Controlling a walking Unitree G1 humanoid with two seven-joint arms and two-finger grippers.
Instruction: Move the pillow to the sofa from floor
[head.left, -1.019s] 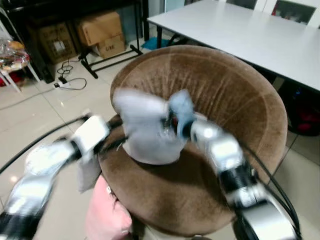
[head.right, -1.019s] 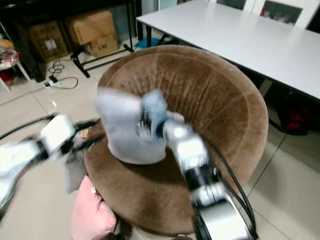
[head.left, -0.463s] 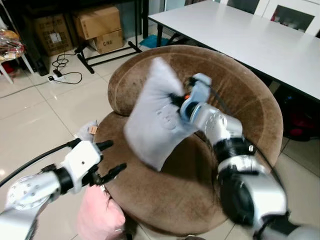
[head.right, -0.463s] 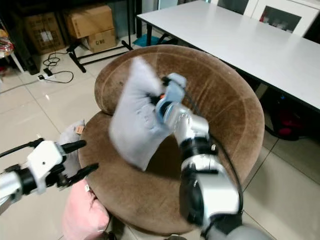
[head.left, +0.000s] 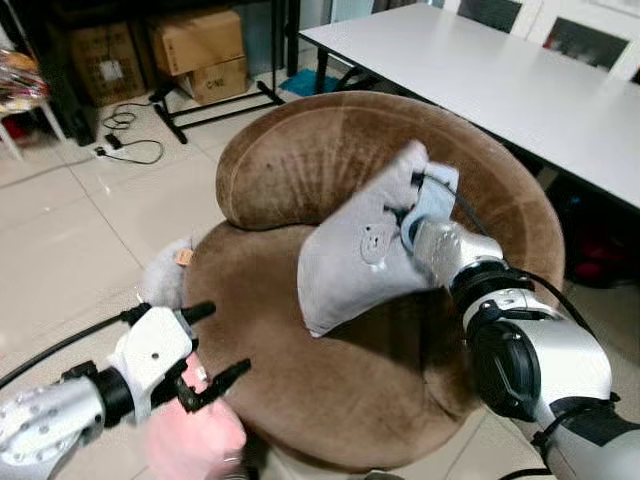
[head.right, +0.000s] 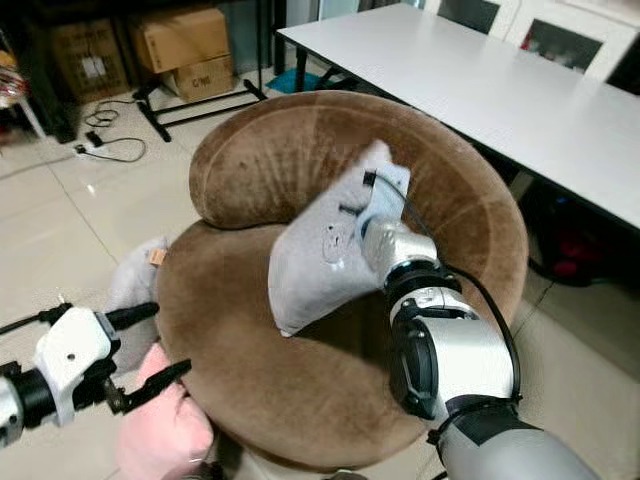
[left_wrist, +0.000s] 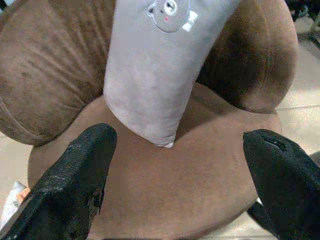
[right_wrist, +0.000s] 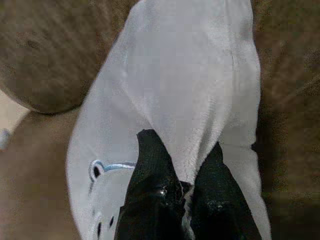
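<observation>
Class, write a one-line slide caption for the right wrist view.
Right gripper, fingers pinched shut on a fold of the grey pillow, holds it against the brown sofa.

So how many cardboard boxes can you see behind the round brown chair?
3. Two brown cardboard boxes stacked by the black stand, upper on lower; a third sits left in shadow. More may be hidden.

Pale grey pillow (head.left: 360, 250) with small bear motif; brown plush sofa (head.left: 300, 150); white table (head.left: 480, 70); pink cushion (head.right: 165, 430)
</observation>
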